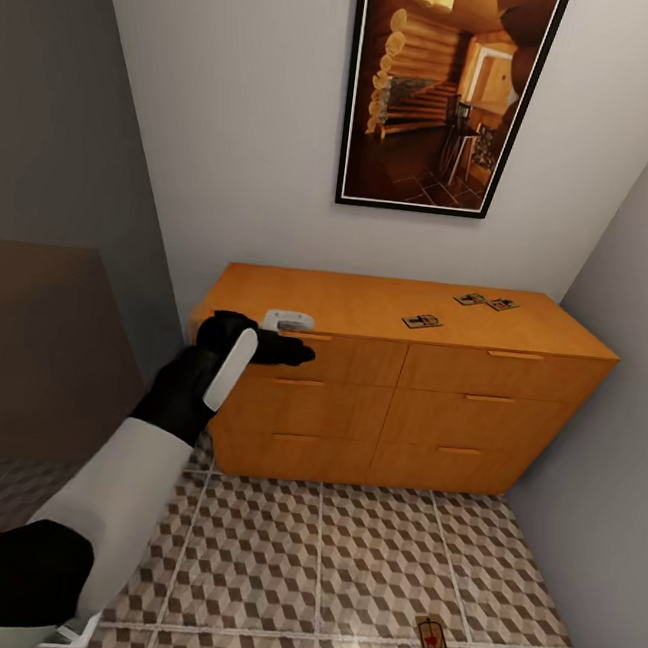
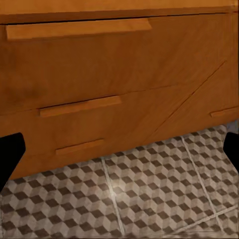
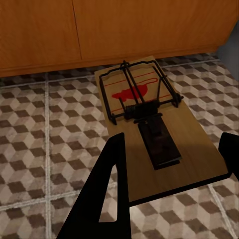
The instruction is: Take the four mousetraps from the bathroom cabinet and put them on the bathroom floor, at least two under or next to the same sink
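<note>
Three mousetraps lie on top of the orange-brown cabinet [image 1: 367,304]: one [image 1: 422,322] near the middle and two [image 1: 470,299] [image 1: 502,305] close together farther back right. My left gripper [image 1: 296,349] is open and empty in front of the top-left drawer; in its wrist view the gripper [image 2: 120,152] faces the drawer fronts and the cube-patterned bathroom floor [image 2: 149,194]. A fourth mousetrap [image 3: 149,114], tan with a red mark and black wire bar, sits low over the floor tiles [image 1: 317,565] between my right gripper's [image 3: 172,164] fingers, which are shut on its sides. The same mousetrap [image 1: 432,640] shows in the head view. The bathroom sink is out of view.
A framed picture [image 1: 446,91] hangs on the white wall above the cabinet. Grey walls close in on both sides of the cabinet, leaving a narrow tiled strip in front. A small white part of my left gripper shows against the cabinet's front-left edge.
</note>
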Controlling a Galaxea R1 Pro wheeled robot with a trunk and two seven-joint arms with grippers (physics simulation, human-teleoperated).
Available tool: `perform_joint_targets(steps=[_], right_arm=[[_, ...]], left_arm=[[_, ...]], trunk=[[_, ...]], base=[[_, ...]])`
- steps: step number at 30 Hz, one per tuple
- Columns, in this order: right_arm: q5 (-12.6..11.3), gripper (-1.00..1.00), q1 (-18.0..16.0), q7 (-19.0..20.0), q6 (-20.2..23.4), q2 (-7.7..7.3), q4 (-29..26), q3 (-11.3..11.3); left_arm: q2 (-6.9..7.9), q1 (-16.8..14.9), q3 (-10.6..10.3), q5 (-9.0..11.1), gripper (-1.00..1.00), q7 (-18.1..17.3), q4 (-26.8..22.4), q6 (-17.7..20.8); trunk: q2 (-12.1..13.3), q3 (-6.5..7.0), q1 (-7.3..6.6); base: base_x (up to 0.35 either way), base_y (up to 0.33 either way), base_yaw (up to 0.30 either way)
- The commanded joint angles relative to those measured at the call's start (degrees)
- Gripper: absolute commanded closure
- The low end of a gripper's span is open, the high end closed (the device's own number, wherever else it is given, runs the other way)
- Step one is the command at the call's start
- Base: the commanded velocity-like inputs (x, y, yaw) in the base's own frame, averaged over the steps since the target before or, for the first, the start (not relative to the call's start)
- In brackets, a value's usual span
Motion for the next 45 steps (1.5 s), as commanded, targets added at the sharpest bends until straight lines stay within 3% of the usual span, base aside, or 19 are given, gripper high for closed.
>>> perform_joint_targets(steps=[1, 4, 7, 10, 23, 34, 45], right_arm=[[-0.55, 1.0, -0.03, -0.02, -0.17, 0.0, 0.02, 0.41], [-0.55, 1.0, -0.03, -0.02, -0.17, -0.02, 0.01, 0.41], [-0.55, 1.0, -0.03, -0.02, -0.17, -0.03, 0.01, 0.41], [-0.55, 1.0, -0.03, -0.02, -0.17, -0.03, 0.01, 0.41], [-0.55, 1.0, -0.03, -0.02, -0.17, -0.03, 0.01, 0.41], [-0.55, 1.0, -0.03, -0.02, -0.25, -0.03, 0.01, 0.41], [-0.55, 1.0, -0.03, -0.02, -0.26, 0.76, 0.01, 0.41]], left_arm=[[0.02, -0.12, -1.37, 0.58, -1.0, 0.57, 0.23, 0.23], [0.02, -0.29, -5.91, 0.82, -1.0, 0.5, 0.55, 0.31], [0.05, -0.36, -8.17, 0.91, -1.0, 0.47, -0.35, 0.39], [0.13, -0.39, -9.11, 0.95, -1.0, 0.46, -1.65, 0.45], [0.76, -0.41, -10.07, 0.98, -1.0, 0.08, -5.22, 0.76], [2.46, -0.41, -13.84, 0.98, -1.0, 0.01, -9.31, 0.88], [2.65, -0.41, -14.39, 0.98, -1.0, 0.01, -9.54, 0.89]], trunk=[[-0.03, -0.05, 0.0], [-0.03, -0.05, 0.0], [-0.03, -0.05, 0.0], [-0.03, -0.05, 0.0], [-0.03, -0.05, 0.0], [-0.03, -0.05, 0.0], [-0.03, -0.03, 0.0]], base=[[0.0, 0.0, 0.0], [0.0, 0.0, 0.0], [0.0, 0.0, 0.0], [0.0, 0.0, 0.0], [0.0, 0.0, 0.0], [0.0, 0.0, 0.0], [0.196, 0.0, -0.011]])
